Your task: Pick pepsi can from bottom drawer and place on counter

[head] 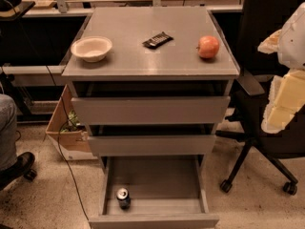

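The pepsi can (123, 197) stands upright in the open bottom drawer (162, 180), near its front left corner, silver top showing. The counter (143, 61) is the grey top of the cabinet above it. My gripper (285, 87) is part of the white and yellowish arm at the right edge of the view. It hangs above the height of the counter, far to the right of the can and well above it. It holds nothing that I can see.
On the counter lie a white bowl (92, 48) at the left, a black snack bar (157, 40) in the middle and a red fruit (208, 46) at the right. A black office chair (259, 128) stands right of the cabinet. A cardboard box (66, 132) and a person's leg (7, 128) are at the left.
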Action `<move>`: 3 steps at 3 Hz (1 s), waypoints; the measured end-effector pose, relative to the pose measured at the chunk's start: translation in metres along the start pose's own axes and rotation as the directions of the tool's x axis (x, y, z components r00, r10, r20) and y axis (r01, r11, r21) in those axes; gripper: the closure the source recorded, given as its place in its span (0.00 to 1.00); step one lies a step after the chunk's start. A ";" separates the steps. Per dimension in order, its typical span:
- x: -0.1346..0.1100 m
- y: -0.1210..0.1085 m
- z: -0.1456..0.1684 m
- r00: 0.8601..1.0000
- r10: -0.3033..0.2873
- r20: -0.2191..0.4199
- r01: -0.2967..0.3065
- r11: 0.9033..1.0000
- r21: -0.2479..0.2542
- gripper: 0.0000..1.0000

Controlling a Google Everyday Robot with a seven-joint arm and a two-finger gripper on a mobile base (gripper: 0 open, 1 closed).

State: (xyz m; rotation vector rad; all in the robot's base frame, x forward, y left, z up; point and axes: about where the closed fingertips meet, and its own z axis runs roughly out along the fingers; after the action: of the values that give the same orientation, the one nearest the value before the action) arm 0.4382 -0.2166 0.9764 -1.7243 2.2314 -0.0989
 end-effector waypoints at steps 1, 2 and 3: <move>0.001 0.001 0.004 1.000 0.003 0.009 -0.003 1.000 -0.003 0.00; 0.003 0.007 0.020 0.999 0.017 0.051 -0.016 1.000 -0.018 0.00; 0.009 0.026 0.083 0.988 0.050 0.149 -0.035 0.994 -0.099 0.00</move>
State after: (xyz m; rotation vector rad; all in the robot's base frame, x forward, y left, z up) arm 0.4365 -0.2068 0.8895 -1.6710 2.1925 0.1466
